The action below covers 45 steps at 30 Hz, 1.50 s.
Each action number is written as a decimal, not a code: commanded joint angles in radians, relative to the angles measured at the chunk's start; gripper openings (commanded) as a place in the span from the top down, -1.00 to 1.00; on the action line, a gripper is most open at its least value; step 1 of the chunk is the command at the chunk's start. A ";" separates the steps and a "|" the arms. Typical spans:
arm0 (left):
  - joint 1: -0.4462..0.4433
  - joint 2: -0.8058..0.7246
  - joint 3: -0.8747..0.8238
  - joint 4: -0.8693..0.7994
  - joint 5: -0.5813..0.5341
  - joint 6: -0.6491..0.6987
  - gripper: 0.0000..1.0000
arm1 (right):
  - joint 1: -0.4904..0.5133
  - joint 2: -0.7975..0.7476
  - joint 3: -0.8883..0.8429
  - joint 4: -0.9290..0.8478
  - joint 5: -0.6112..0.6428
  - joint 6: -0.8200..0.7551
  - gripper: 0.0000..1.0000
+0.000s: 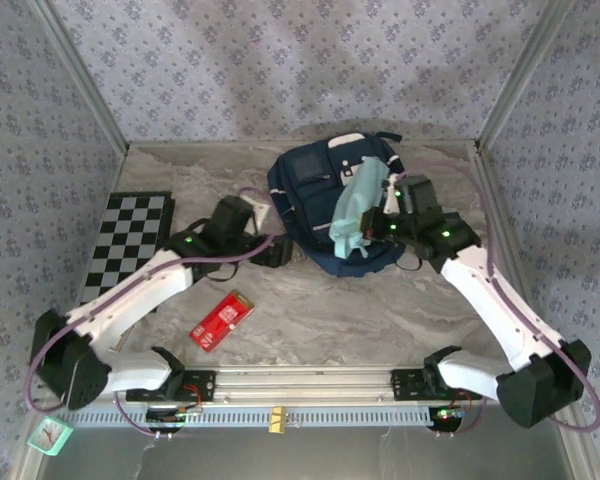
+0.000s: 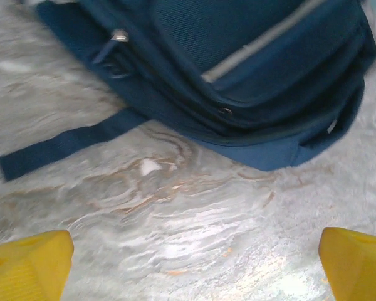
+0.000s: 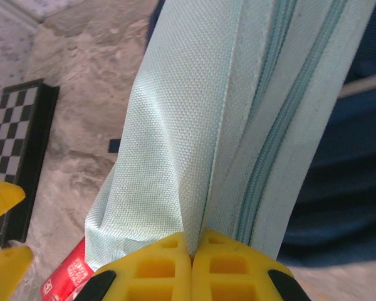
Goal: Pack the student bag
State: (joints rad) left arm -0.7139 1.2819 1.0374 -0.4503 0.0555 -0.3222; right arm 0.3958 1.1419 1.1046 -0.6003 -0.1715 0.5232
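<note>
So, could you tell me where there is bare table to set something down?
Widest bare patch: in front of the student bag, between the red packet and the right arm. A smaller one lies behind the chessboard, back left. Crowded around the bag: the open left hand beside it, the right hand holding the pouch over it.
</note>
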 commanded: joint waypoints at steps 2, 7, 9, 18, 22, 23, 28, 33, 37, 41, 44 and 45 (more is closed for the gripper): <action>-0.081 0.136 0.106 0.100 -0.040 0.176 -1.00 | -0.124 -0.068 -0.038 -0.142 -0.046 -0.002 1.00; -0.124 0.336 0.240 0.138 -0.104 0.281 -1.00 | -0.264 -0.112 -0.099 -0.184 -0.112 -0.005 1.00; -0.128 0.420 0.305 0.137 -0.113 0.309 -1.00 | -0.307 -0.122 -0.121 -0.187 -0.138 -0.002 1.00; -0.173 0.751 0.652 0.023 -0.192 0.457 -1.00 | -0.422 -0.123 -0.157 -0.181 -0.219 -0.006 1.00; -0.185 0.836 0.736 -0.015 -0.181 0.509 -1.00 | -0.431 -0.107 -0.149 -0.188 -0.209 -0.017 1.00; -0.185 0.857 0.751 -0.019 -0.183 0.517 -1.00 | -0.433 -0.105 -0.151 -0.186 -0.208 -0.028 1.00; -0.185 0.929 0.803 -0.010 -0.242 0.553 -0.85 | -0.441 -0.098 -0.175 -0.140 -0.221 -0.018 1.00; -0.184 0.972 0.844 -0.021 -0.254 0.553 -0.49 | -0.442 -0.093 -0.182 -0.127 -0.229 -0.031 1.00; -0.178 0.983 0.879 -0.042 -0.266 0.540 -0.03 | -0.443 -0.093 -0.181 -0.125 -0.230 -0.035 1.00; -0.173 0.961 0.893 -0.059 -0.243 0.526 0.42 | -0.443 -0.088 -0.165 -0.145 -0.241 -0.044 1.00; -0.171 0.926 0.890 -0.076 -0.253 0.506 0.73 | -0.444 -0.089 -0.147 -0.167 -0.246 -0.052 1.00; -0.171 0.914 0.888 -0.079 -0.256 0.494 0.82 | -0.444 -0.090 -0.140 -0.179 -0.248 -0.052 1.00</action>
State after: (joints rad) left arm -0.9100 2.2478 1.8896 -0.5003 -0.1486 0.2005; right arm -0.0418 1.0531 0.9218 -0.7559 -0.3908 0.4999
